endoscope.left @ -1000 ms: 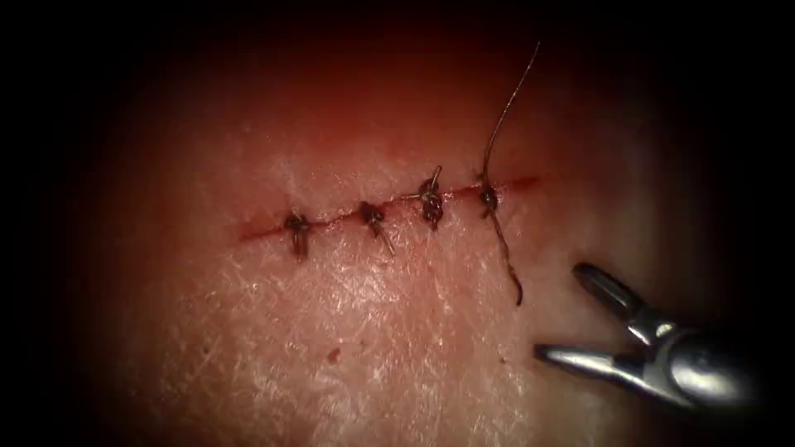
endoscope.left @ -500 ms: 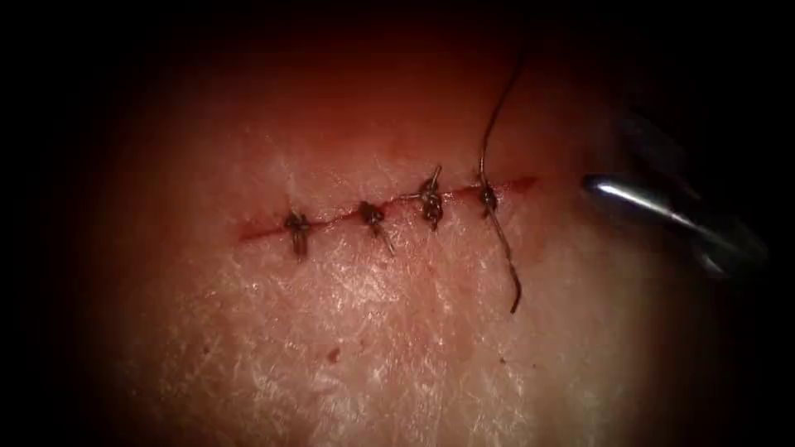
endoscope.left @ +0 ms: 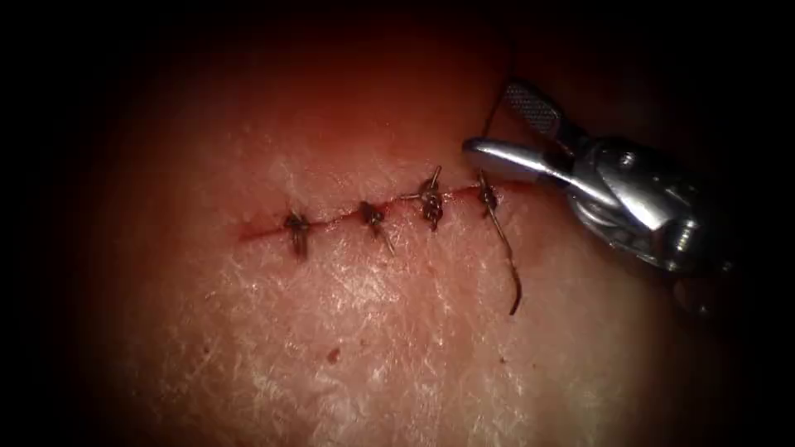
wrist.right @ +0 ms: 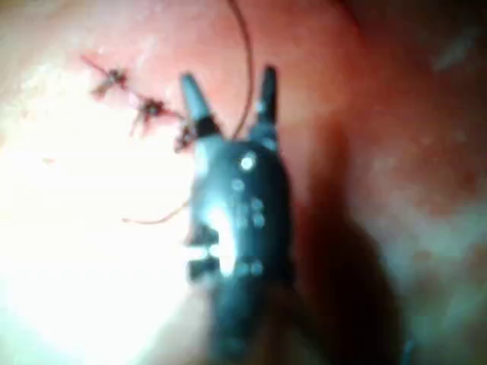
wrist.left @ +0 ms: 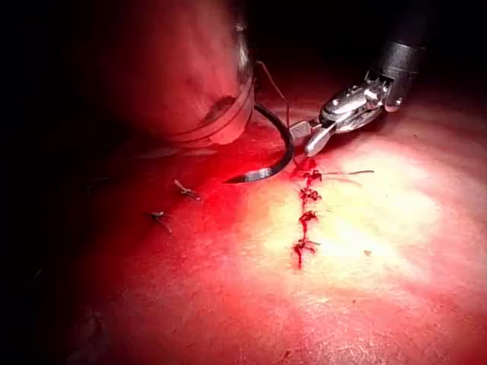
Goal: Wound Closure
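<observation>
Since a second ago, right tool point(endoscope.left: 505, 124) has swung up from below the cut point(endoscope.left: 364, 213), jaws wide astride the thread point(endoscope.left: 494, 124) above the rightmost knot point(endoscope.left: 488, 197). Needle point(wrist.left: 275, 156) is held by left tool, clear of tissue point(endoscope.left: 373, 348). Trimming seems due, needing accurate closure.

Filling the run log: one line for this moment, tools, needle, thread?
right tool: jaws open astride thread, holds nothing | left tool: holds needle, clear of tissue | knots on cut: four
</observation>
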You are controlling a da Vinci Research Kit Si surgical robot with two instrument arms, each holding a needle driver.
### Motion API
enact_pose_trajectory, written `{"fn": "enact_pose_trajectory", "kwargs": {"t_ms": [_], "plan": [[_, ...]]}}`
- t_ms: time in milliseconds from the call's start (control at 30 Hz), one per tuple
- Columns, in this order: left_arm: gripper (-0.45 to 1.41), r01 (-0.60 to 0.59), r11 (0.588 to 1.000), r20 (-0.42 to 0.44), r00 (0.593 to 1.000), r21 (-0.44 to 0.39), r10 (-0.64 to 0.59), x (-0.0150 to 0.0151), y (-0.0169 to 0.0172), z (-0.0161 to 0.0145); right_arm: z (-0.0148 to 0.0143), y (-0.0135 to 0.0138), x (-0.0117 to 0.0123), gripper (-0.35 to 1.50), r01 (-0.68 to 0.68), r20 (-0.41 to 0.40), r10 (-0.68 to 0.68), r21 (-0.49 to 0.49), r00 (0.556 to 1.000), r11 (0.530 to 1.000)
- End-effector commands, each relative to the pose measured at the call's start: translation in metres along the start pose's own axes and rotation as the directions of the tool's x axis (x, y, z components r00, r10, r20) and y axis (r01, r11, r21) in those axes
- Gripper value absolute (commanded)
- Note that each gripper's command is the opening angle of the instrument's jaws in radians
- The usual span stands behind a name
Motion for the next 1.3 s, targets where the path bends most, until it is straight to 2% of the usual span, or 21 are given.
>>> {"fn": "enact_pose_trajectory", "kwargs": {"t_ms": [33,233,267,667,867,1033,1300], "plan": [[-0.45,-0.006,1.000,-0.001,1.000,0.001,0.006,0.0001,-0.0001,0.0007,0.0010,0.0004,-0.0008,1.33,0.002,0.000,-0.002,0.000,1.000,1.000],[-0.45,-0.012,1.000,-0.003,1.000,0.003,0.012,0.0007,0.0005,0.0004,0.0020,0.0017,-0.0015,1.33,0.004,0.008,-0.004,-0.007,1.000,1.000],[-0.45,-0.017,1.000,-0.004,1.000,0.002,0.017,0.0011,0.0007,0.0003,0.0031,0.0020,-0.0022,1.34,0.010,0.020,-0.010,-0.014,1.000,1.000],[-0.45,-0.034,0.999,-0.020,0.999,-0.006,0.034,0.0040,0.0010,0.0006,0.0061,0.0016,-0.0044,1.33,0.032,0.065,-0.033,0.019,0.997,0.999],[-0.45,-0.041,0.999,-0.026,0.999,-0.007,0.041,0.0042,0.0010,0.0011,0.0072,0.0012,-0.0048,1.33,0.026,0.066,-0.028,0.034,0.997,0.999],[-0.45,-0.041,0.999,-0.027,0.999,-0.007,0.041,0.0045,0.0011,0.0012,0.0073,0.0012,-0.0046,1.33,0.025,0.075,-0.028,0.041,0.997,0.999],[-0.45,-0.047,0.999,-0.034,0.998,-0.009,0.046,0.0032,-0.0004,0.0021,0.0054,0.0007,-0.0033,1.33,0.011,0.089,-0.017,0.064,0.996,0.998]]}}
